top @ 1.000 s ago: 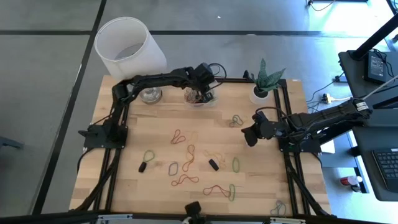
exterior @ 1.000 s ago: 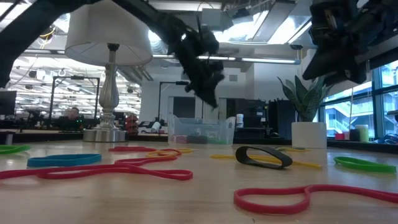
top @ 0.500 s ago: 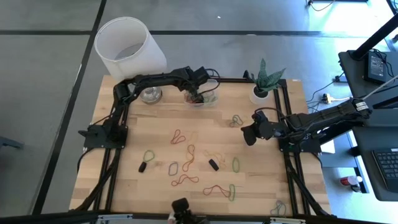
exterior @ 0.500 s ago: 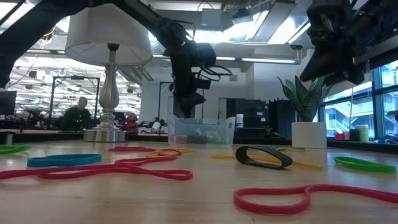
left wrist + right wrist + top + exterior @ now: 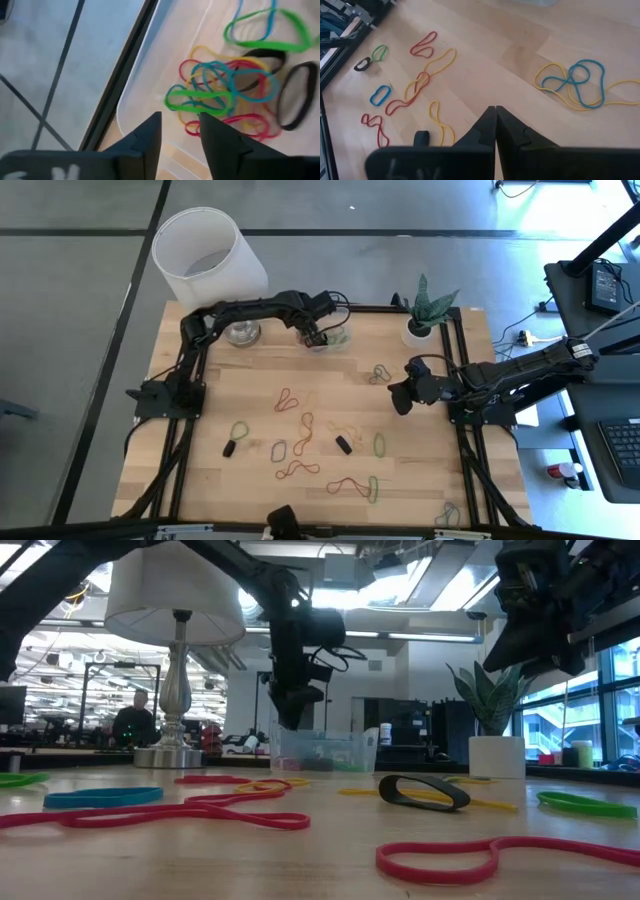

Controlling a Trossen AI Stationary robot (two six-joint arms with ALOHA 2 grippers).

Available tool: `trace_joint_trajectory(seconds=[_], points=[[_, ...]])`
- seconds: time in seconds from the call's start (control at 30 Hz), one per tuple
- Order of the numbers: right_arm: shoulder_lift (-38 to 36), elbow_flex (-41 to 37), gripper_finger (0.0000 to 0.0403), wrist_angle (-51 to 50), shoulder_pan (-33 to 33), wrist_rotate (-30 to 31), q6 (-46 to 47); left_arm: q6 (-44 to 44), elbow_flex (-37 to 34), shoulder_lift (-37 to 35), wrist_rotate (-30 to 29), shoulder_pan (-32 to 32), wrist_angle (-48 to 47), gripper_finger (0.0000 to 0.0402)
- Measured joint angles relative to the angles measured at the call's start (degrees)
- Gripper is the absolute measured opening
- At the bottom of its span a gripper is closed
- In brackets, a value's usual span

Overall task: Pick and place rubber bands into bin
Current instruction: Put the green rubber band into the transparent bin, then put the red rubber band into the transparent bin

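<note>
1. While the left end effector [image 5: 180, 131] hangs over the small clear plastic bin [image 5: 327, 337] at the wooden surface's [image 5: 250, 370] far edge, fingers released and empty, lift straight up so no coloured elastic rubber bands [image 5: 225, 95] inside get snagged.
2. Right end effector [image 5: 495, 125] waits clenched, empty, at the right.
3. Next, I'd target the loose bands mid-surface.

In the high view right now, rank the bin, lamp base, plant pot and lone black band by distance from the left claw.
1. The bin, directly beneath the left claw.
2. The lamp base, to its left.
3. The plant pot, to its right.
4. The lone black band, mid-table, toward the front edge.
</note>
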Motion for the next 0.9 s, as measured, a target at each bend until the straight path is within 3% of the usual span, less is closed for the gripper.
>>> trace_joint_trajectory(seconds=[0.23,0.43,0.57,0.77,0.9], points=[[0.0,0.0,0.0007,-0.1,0.0,-0.1,-3.0,-2.6,1.2,-3.2,-0.8,-1.0,-0.6,0.0147],[0.0,0.0,0.0007,-1.0,0.0,-0.1,-3.2,-11.2,3.8,-6.8,8.0,-3.4,-0.3,0.0149],[0.0,0.0,0.0007,-1.8,0.0,-0.2,-3.2,-13.6,4.0,-9.3,13.8,-6.3,0.5,0.014],[0.0,0.0,0.0007,-2.0,0.0,-0.1,-4.1,-18.2,4.1,-10.4,16.0,-13.2,0.3,0.0119],[0.0,0.0,0.0007,-2.0,0.0,-0.1,-8.0,-20.9,2.5,-10.6,17.3,-18.4,1.4,0.0083]])
